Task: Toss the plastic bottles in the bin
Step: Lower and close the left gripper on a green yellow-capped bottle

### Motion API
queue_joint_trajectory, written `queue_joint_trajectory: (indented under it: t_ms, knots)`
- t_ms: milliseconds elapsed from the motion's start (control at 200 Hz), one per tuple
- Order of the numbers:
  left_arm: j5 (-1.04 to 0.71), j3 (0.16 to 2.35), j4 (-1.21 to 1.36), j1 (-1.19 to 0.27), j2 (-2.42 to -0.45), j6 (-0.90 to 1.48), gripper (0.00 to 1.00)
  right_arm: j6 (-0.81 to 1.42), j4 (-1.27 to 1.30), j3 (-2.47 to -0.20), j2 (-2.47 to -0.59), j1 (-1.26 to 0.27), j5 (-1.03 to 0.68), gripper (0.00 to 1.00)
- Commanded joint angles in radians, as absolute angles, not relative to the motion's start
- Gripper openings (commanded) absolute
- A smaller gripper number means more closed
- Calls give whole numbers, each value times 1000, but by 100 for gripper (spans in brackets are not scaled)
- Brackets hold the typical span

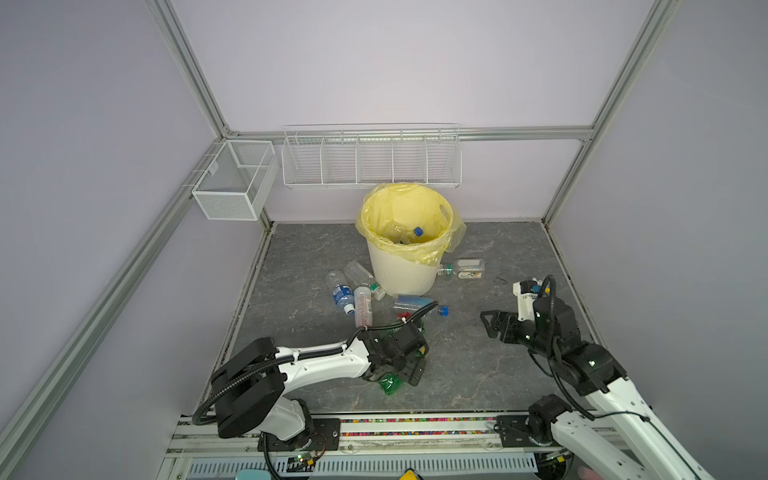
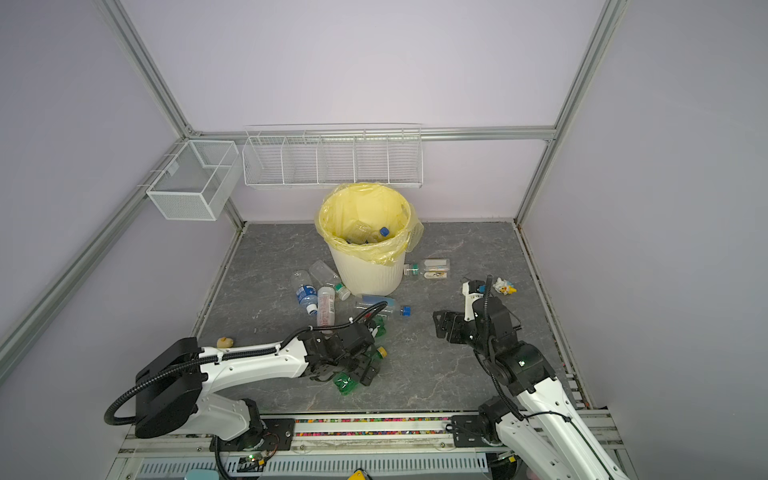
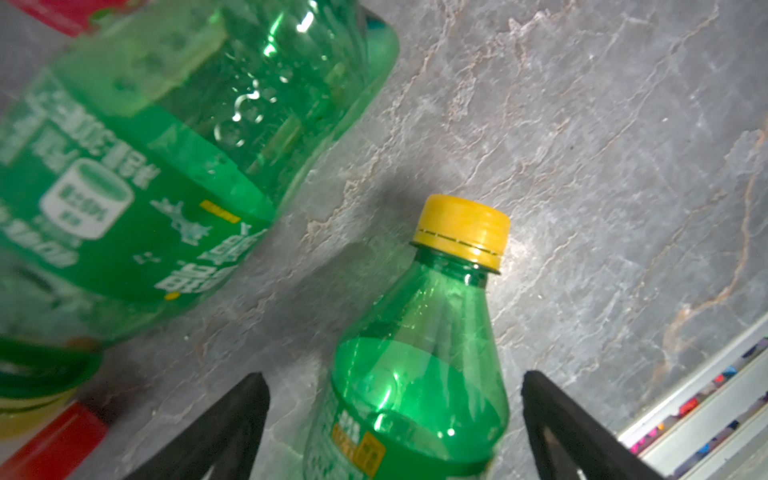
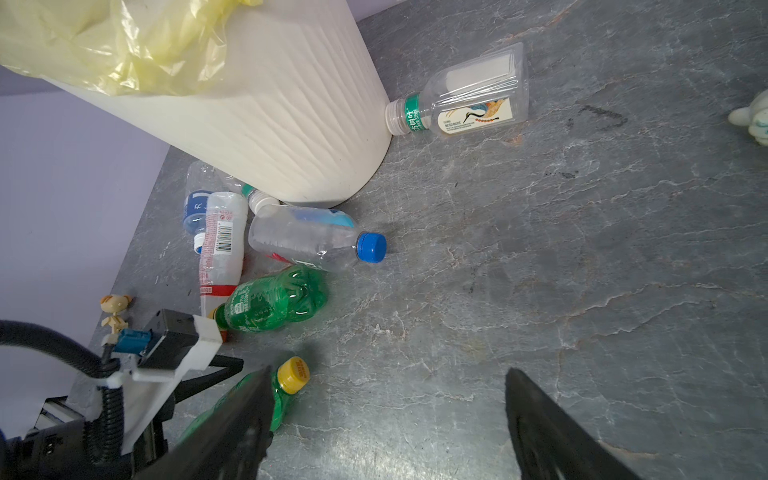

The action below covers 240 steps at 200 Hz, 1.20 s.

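Grey marbled bench (image 1: pixel 478 365) is filling most of what I am seeing, boxed in by pale walls. I am looking at the left claw (image 3: pixel 392 376) hanging low over a green bottle (image 3: pixel 432 316) that is lying near the front of the bench. Its black fingers (image 3: pixel 232 424) are standing wide apart on either side of the bottle's body, with a gap on each side, so the claw is gripping nothing. The bottle's yellow cap (image 3: pixel 463 228) is pointing away from the claw. A second green bottle (image 3: pixel 166 166) is lying just beside it.

I am seeing the right claw (image 4: pixel 386 370) spread just as wide over bare bench on the right, holding and touching nothing.

At the back middle the bin (image 1: pixel 405 274) is standing upright in its yellow bag, with a blue-capped bottle (image 1: pixel 417 231) lying inside among other clear ones. Round its foot more bottles are lying loose: a square clear bottle (image 4: pixel 469 99) touching its wall, a clear bottle with a blue cap (image 4: pixel 307 239) and a red-labelled bottle (image 4: pixel 220 245).
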<state>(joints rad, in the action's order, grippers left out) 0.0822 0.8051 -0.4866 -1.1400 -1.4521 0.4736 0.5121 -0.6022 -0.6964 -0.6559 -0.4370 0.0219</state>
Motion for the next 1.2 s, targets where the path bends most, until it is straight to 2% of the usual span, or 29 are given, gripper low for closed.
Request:
queue_joint_trajectory:
  t_ms: [0, 195, 550, 700, 945, 1195]
  knots:
    - [99, 796, -504, -1146, -1392, 480, 98, 526, -603, -678, -641, -430, 33, 88]
    - [88, 756, -509, -1147, -1362, 476, 96, 522, -599, -679, -630, -429, 29, 88]
    - [94, 760, -510, -1154, -1452, 471, 91, 532, -613, -660, -611, -426, 40, 88]
    - [90, 779, -505, -1159, -1492, 468, 84, 532, -614, -658, -606, -426, 57, 88]
    - [95, 798, -506, -1163, -1513, 481, 61, 525, -612, -660, -628, -423, 61, 88]
    - [101, 847, -541, -1164, -1505, 478, 56, 525, -620, -658, -625, -422, 56, 88]
